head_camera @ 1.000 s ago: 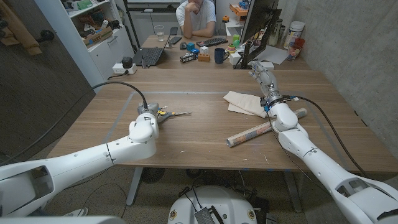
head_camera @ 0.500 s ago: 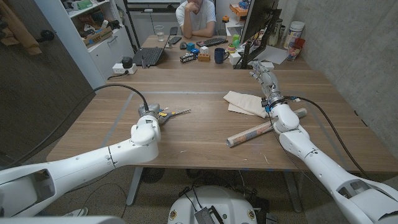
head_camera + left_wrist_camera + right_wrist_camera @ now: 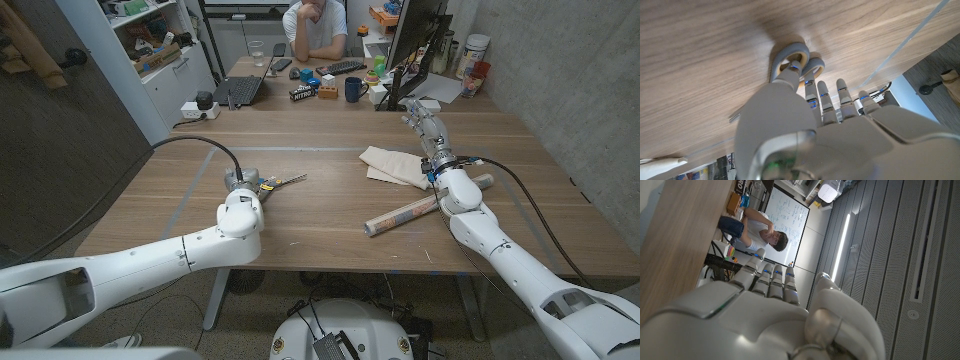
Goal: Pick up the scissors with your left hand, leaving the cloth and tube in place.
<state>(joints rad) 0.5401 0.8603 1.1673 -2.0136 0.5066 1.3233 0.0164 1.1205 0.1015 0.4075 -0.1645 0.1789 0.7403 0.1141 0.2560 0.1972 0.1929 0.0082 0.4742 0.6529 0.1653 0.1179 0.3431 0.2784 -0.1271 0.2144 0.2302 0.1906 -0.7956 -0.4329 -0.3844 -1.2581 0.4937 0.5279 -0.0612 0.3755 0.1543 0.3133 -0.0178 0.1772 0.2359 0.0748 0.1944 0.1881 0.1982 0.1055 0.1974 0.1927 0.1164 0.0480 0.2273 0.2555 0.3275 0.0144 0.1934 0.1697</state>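
From the head camera I see my left hand [image 3: 243,183] down on the wooden table [image 3: 330,215], right on the handle end of the scissors [image 3: 281,181]. The blades stick out just past the hand on the side toward my right arm, lying on the wood. In the left wrist camera the left hand [image 3: 810,115] has one finger pushed into a grey handle loop of the scissors [image 3: 795,59], with the other fingers stretched side by side just beside the loops; I cannot tell whether the hand actually grips them.

My right hand [image 3: 424,123] is well apart from the scissors, stretched out near the far edge, fingers straight and close together, holding nothing. The cloth [image 3: 390,164] lies just beside my right wrist, on the side toward my left hand. The tube [image 3: 412,212] lies on the table nearer my body than that hand, crossing under the right forearm.

A person [image 3: 316,27] sits beyond the table at a desk.
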